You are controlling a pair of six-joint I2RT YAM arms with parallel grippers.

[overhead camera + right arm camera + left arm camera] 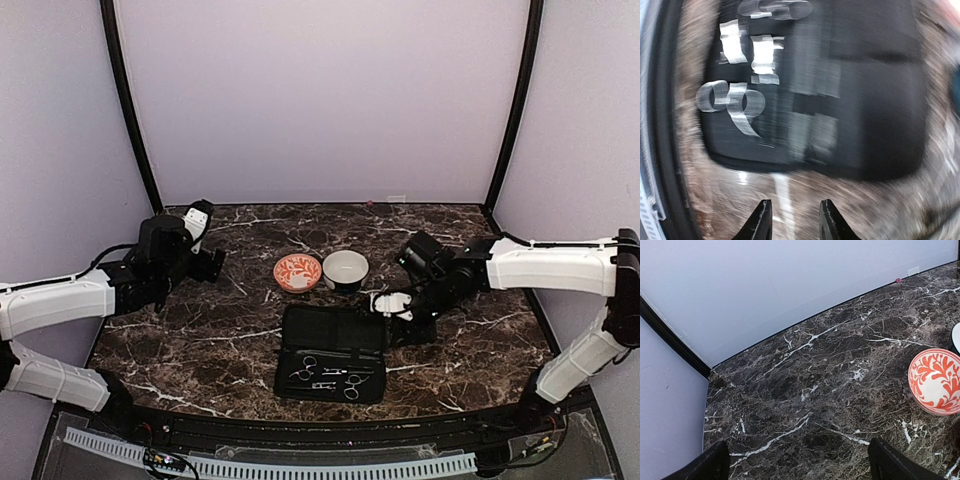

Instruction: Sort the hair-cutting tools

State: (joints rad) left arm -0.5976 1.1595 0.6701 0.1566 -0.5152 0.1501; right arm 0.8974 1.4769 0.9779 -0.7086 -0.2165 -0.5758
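black case [330, 335] lies open at 6 o'clock on the marble table [220, 330]; silvery scissors [330, 378] sit in its near half, ring handles showing, exact count unclear; right wrist view is motion-blurred, rings show only as smears; right gripper [795, 212] hangs just off the case's 2 o'clock corner, fingers a modest gap apart, nothing between them; orange-patterned bowl [298, 272] and white bowl [345, 270] stand side by side at 12 o'clock of the case, near its far edge; left gripper [797, 455] at 10 o'clock, well apart from the case, fingers spread wide over the marble, holding nothing
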